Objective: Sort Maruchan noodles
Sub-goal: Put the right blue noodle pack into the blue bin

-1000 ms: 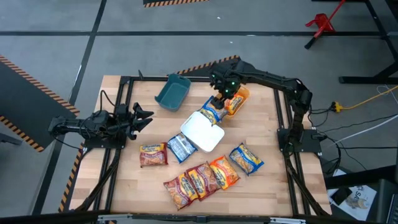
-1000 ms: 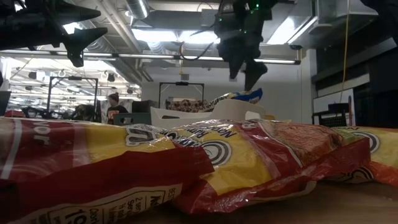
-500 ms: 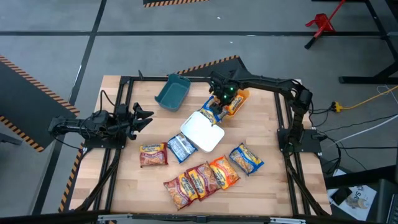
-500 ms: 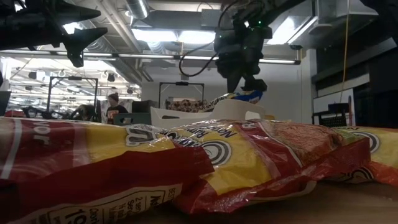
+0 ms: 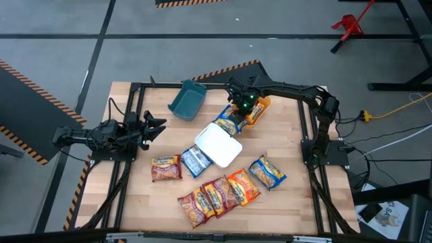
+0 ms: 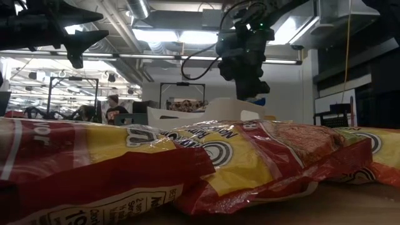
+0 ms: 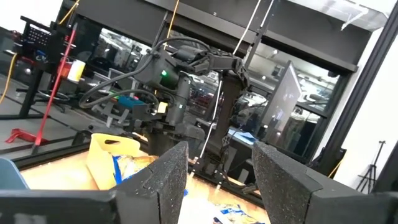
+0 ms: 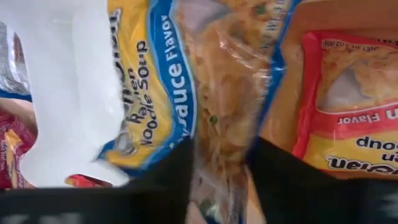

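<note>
Blue noodle packet [image 8: 211,93] between right gripper [image 8: 217,163] jaws, beside white bin [image 5: 219,145].

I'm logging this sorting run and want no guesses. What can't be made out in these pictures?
- High view: the right gripper is covered by its own wrist, so its grip on the blue packet is unclear.
- Low view: red packets block the table behind.
- Right wrist view: the orange packet is cut off by the edge.
- High view: what the white bin holds is unreadable.
</note>
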